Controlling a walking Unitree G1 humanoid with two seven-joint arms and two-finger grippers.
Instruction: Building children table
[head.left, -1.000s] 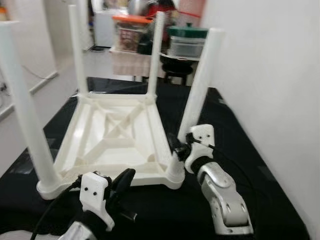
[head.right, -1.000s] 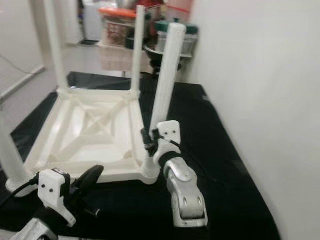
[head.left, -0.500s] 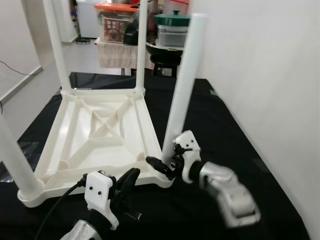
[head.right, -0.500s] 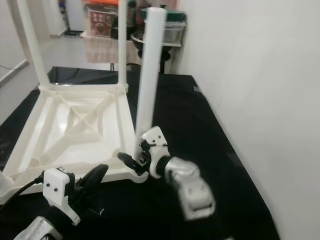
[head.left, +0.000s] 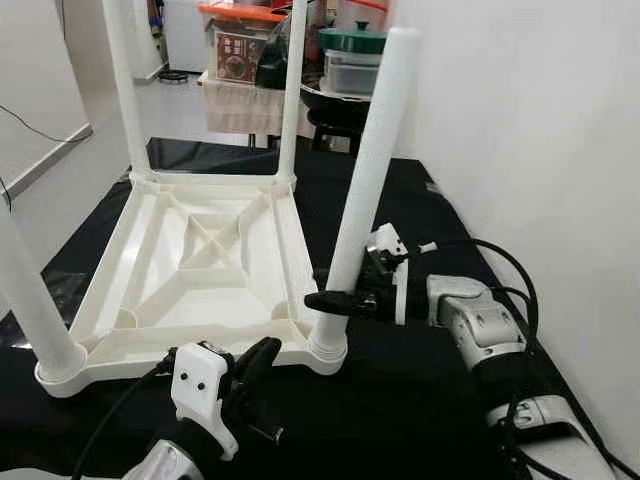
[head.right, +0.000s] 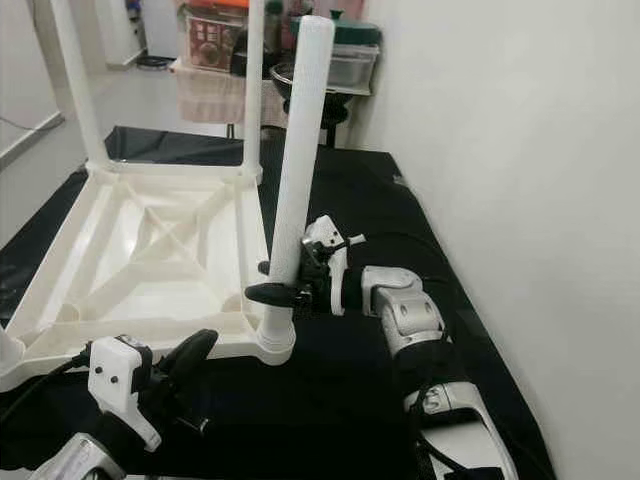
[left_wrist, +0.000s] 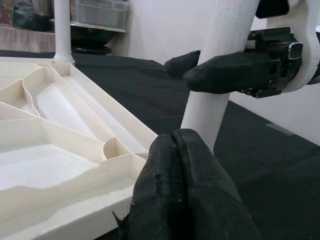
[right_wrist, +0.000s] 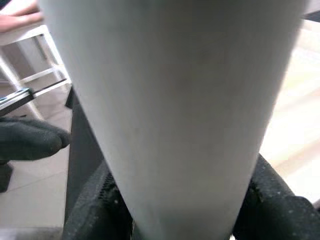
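A white plastic children's table (head.left: 200, 270) lies upside down on a black cloth, all its legs pointing up. My right gripper (head.left: 335, 292) reaches in from the right and is shut on the near right leg (head.left: 365, 170) just above its socket. In the right wrist view that leg (right_wrist: 170, 115) stands between the black fingers (right_wrist: 95, 210). My left gripper (head.left: 262, 358) hovers just in front of the table's near rim, shut and holding nothing. The left wrist view has its fingertips (left_wrist: 185, 175) pressed together, pointing at the same leg's base.
A white wall (head.left: 520, 120) runs close along the right side. Behind the cloth stand an orange-lidded box (head.left: 240, 45), a green-lidded container (head.left: 352, 60) and a dark stool (head.left: 335, 100). The right arm's cable (head.left: 505, 270) loops above the cloth (head.left: 430, 400).
The camera has shifted. My right arm has swung out to the right and its fingers, earlier beside the leg's base, now clamp the leg. The left gripper has stayed put.
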